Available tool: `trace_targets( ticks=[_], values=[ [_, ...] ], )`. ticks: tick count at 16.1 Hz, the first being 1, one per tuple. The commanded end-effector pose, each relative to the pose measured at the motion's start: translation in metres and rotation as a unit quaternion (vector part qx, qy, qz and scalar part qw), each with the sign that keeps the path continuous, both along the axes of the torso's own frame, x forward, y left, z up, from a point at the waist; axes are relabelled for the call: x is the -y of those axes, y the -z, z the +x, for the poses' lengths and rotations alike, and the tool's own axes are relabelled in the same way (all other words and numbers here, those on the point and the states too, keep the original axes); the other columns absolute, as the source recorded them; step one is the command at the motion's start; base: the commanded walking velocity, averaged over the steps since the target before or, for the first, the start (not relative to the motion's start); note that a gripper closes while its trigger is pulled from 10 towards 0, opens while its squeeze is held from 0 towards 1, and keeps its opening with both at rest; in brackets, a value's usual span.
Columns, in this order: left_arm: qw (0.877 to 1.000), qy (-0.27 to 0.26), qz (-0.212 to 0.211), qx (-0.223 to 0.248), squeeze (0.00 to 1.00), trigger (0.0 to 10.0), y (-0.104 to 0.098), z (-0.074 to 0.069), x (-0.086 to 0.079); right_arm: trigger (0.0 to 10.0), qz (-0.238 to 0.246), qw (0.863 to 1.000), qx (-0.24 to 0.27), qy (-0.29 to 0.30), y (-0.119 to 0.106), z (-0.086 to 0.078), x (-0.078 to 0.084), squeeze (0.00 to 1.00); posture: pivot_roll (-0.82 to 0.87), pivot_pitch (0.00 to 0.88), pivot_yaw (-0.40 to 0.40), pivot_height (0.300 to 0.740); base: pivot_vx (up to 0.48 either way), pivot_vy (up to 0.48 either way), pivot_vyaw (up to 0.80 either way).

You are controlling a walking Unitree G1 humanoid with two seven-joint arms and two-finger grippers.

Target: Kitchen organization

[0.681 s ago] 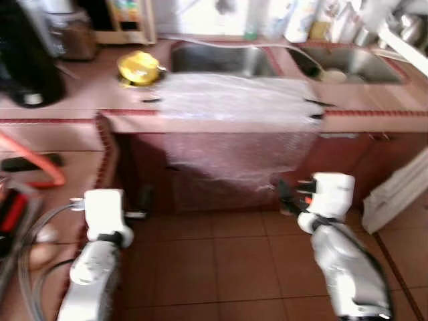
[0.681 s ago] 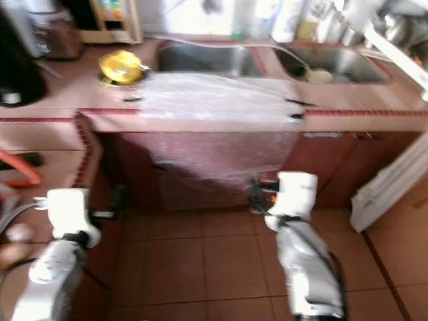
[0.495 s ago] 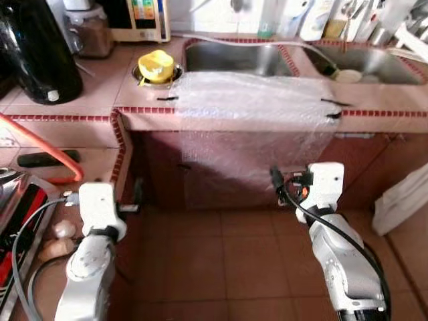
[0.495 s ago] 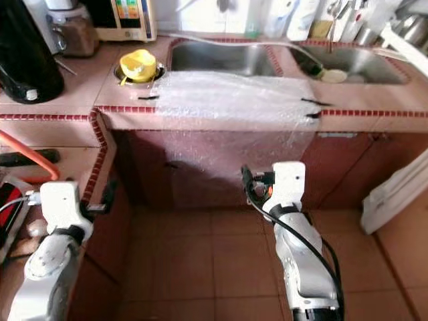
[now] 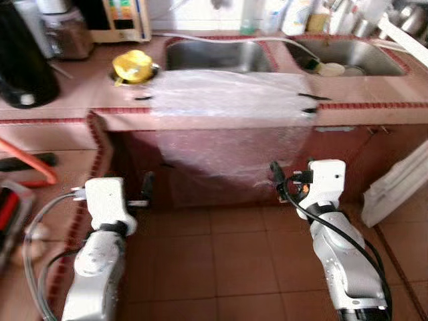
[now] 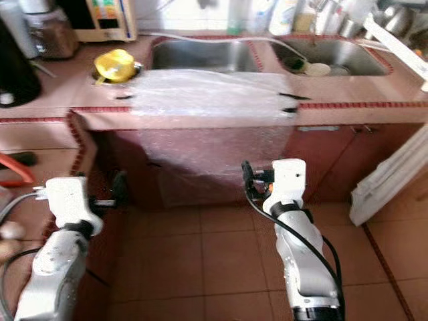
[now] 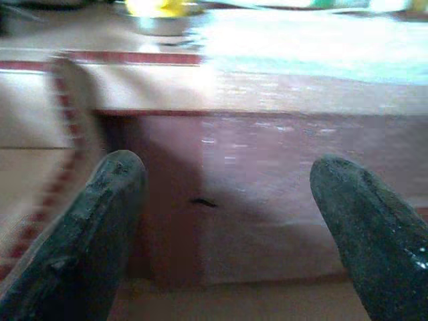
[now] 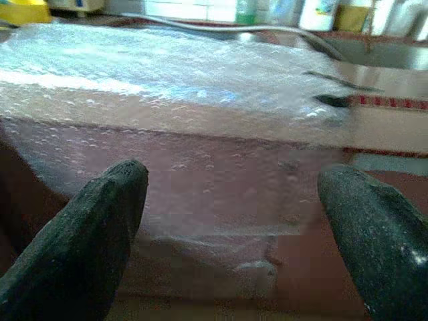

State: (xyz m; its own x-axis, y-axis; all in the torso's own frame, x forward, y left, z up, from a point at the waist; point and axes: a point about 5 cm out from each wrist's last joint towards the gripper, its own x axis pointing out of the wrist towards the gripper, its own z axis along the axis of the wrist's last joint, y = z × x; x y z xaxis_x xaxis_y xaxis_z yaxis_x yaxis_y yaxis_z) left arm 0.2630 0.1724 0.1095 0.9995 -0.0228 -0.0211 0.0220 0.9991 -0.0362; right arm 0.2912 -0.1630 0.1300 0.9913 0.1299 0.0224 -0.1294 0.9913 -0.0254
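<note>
Since half a second ago our head camera has swung a little, so the counter (image 5: 60,100) sits slightly higher and further left, while both arms hold much the same low pose in front of the cabinet. We see the sheet of bubble wrap (image 5: 227,100) taped over the counter edge and hanging down the cabinet front, straight ahead of and above our right gripper (image 5: 275,179). That gripper floats just short of the sheet's lower edge, touching nothing. Its wrist camera shows the two black fingers (image 8: 80,247) spread wide apart with nothing between them, and it picks out the strips of dark tape (image 8: 334,100) and the bubbles' texture, which the head views only blur.

Our left gripper (image 5: 146,189) hangs near the cabinet corner, off to the left of the sheet. Its wrist camera shows its fingers (image 7: 80,247) likewise spread and holding nothing, facing the dark cabinet front (image 7: 254,200) below the red-tiled edge.

From the head views we also make out what the wrist cameras miss or catch only in part: the double sink (image 5: 221,57) beyond the sheet, a yellow lid (image 5: 134,65) up and left of the sheet, a black kettle (image 5: 23,67) further left, and the tiled floor (image 5: 221,267) beneath both grippers.
</note>
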Motion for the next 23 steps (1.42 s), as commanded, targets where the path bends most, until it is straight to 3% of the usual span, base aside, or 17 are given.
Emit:
trace_targets(
  ticks=[1, 5, 12, 15, 18, 23],
  values=[
    [1.000, -0.008, 0.005, -0.004, 0.00, 10.0, 0.000, -0.001, -0.006, 10.0, 0.008, 1.000, 0.018, -0.009, -0.008, 0.000, -0.003, 0.00, 0.00, 0.069, -0.020, 0.740, 0.000, -0.472, 0.00],
    [1.000, -0.019, 0.011, 0.008, 0.00, 10.0, -0.007, 0.001, -0.008, 10.0, 0.020, 0.999, 0.040, -0.018, -0.020, 0.002, -0.003, 0.00, 0.00, 0.070, -0.025, 0.740, 0.000, -0.459, 0.00],
    [0.995, -0.070, 0.053, 0.045, 0.00, 10.0, -0.025, 0.004, -0.014, 10.0, 0.060, 0.995, 0.060, -0.049, -0.040, 0.003, -0.021, 0.00, 0.00, 0.064, -0.022, 0.740, 0.000, 0.000, 0.00],
    [0.989, -0.097, 0.092, 0.070, 0.00, 10.0, -0.038, 0.008, -0.015, 10.0, 0.076, 0.994, 0.056, -0.057, -0.043, 0.002, -0.022, 0.00, 0.00, 0.063, -0.024, 0.740, 0.000, 0.000, 0.00],
    [0.993, -0.081, 0.070, 0.054, 0.00, 10.0, -0.032, 0.008, -0.012, 10.0, 0.050, 0.995, 0.059, -0.062, -0.042, 0.002, -0.026, 0.00, 0.00, 0.059, -0.028, 0.740, 0.000, 0.000, 0.46],
    [0.995, -0.074, 0.053, 0.047, 0.00, 10.0, -0.025, 0.014, 0.002, 10.0, 0.066, 0.994, 0.050, -0.067, -0.039, 0.004, -0.031, 0.00, 0.01, 0.063, -0.039, 0.740, 0.000, 0.000, 0.80]
  ],
)
